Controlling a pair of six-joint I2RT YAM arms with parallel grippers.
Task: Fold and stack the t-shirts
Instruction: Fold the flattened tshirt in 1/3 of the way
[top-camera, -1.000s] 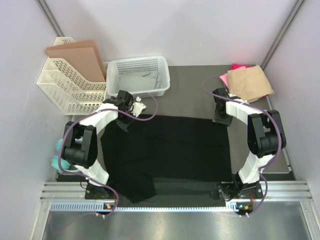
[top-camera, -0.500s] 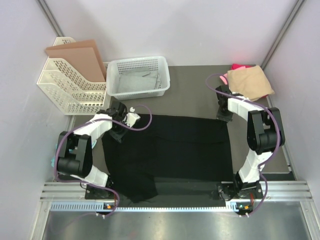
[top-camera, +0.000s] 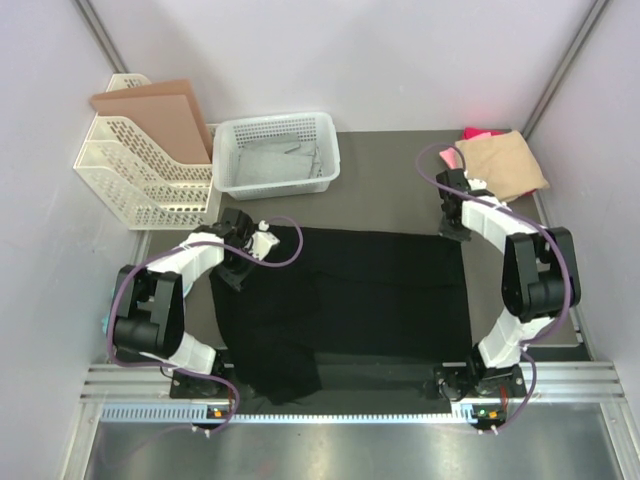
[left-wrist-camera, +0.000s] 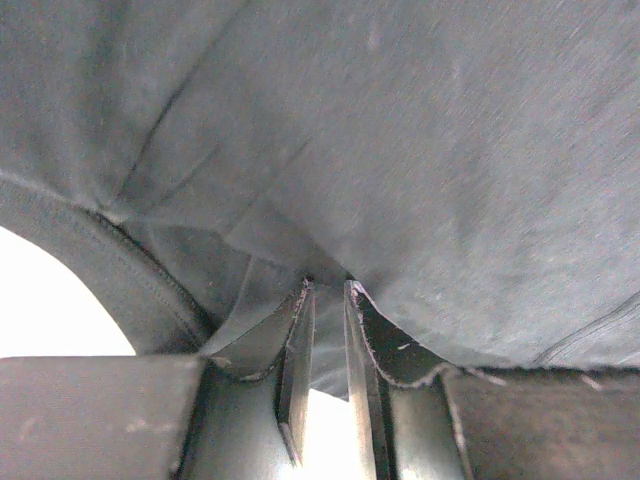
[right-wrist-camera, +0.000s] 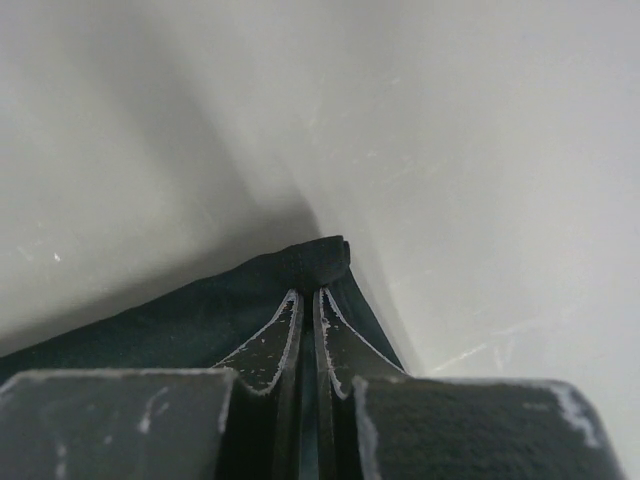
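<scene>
Judging the black t-shirt (top-camera: 360, 295) limp and light, we favour its upper corners, where left hand (top-camera: 232, 270) sits part open over cloth and right hand (top-camera: 455, 230) sits clamped on it.

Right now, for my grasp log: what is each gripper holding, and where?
Left gripper holds nothing, part open over the black t-shirt's far left part; right gripper pinches the shirt at its far right corner.
</scene>
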